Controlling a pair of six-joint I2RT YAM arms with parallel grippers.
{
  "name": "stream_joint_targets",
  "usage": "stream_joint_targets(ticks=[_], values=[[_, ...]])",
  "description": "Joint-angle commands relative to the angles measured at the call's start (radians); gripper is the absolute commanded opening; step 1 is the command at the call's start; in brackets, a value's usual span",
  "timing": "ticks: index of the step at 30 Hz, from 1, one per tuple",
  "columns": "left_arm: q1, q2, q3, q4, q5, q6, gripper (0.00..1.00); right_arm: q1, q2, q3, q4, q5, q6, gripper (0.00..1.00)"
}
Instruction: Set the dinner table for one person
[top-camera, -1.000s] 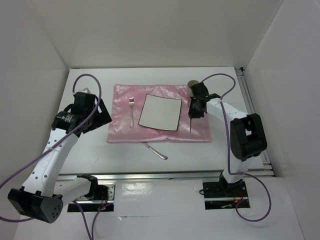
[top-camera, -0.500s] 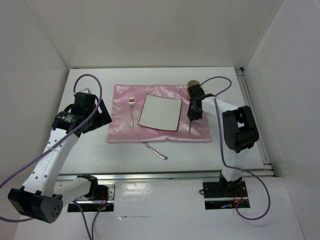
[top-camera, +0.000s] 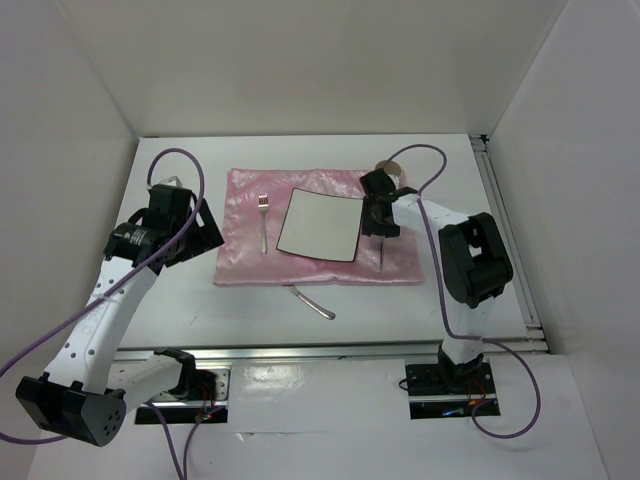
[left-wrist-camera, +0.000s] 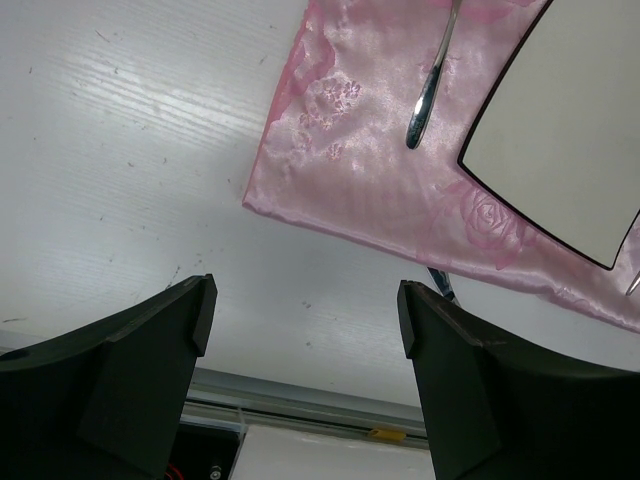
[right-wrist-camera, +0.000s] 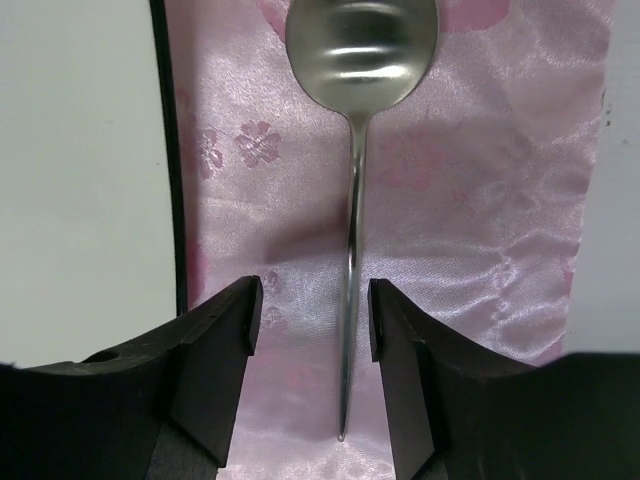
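One white worktop (top-camera: 180, 300) fills the view. Over it, at 9 o'clock from the pink cloth (top-camera: 240, 255), the left gripper (left-wrist-camera: 305, 295) hangs wide open. On the cloth lie a fork (top-camera: 264, 222), a plate (top-camera: 320, 225) and, at the plate's 3 o'clock, a spoon (right-wrist-camera: 360, 40). Its handle lies free between the parted fingers of the right gripper (right-wrist-camera: 312, 295).

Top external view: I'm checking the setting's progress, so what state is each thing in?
Pink cloth: spread on the table.
Plate: flat on the cloth, empty.
Fork: lying on the cloth, left of plate.
Spoon: lying on the cloth, right of plate, ungripped.
Third utensil: on bare table at the cloth's near edge.
Left gripper: open, empty.
Right gripper: open, straddling the spoon's handle.
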Motion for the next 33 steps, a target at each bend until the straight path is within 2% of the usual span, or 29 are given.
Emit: stream_joint_targets(ticks=[1,5,6,8,9,15,19,31,33], values=[[0.006,-0.011,-0.002,0.018,0.006,0.017,0.92,0.029,-0.079,0.048,-0.024,0.077,-0.014,0.58],[0.006,-0.011,-0.002,0.018,0.006,0.017,0.92,0.124,-0.212,0.016,-0.003,0.055,-0.150,0.57],[0.006,-0.011,-0.002,0.018,0.006,0.017,0.92,0.184,-0.229,0.004,-0.003,0.039,-0.178,0.55],[0.006,-0.011,-0.002,0.027,-0.003,0.017,0.92,0.244,-0.260,-0.041,0.011,-0.070,-0.240,0.55],[0.006,-0.011,-0.002,0.027,-0.003,0.017,0.92,0.314,-0.280,-0.074,0.022,-0.108,-0.294,0.57],[0.006,-0.001,-0.002,0.027,-0.003,0.017,0.92,0.509,-0.216,-0.113,0.033,-0.280,-0.310,0.57],[0.006,-0.001,0.008,0.027,-0.003,0.017,0.92,0.586,-0.128,-0.060,0.011,-0.261,-0.310,0.57],[0.006,-0.031,0.008,0.018,-0.013,0.017,0.92,0.625,0.017,-0.029,0.012,-0.221,-0.319,0.52],[0.006,-0.031,0.008,0.018,-0.013,0.017,0.92,0.625,0.042,-0.029,0.012,-0.210,-0.319,0.49]])
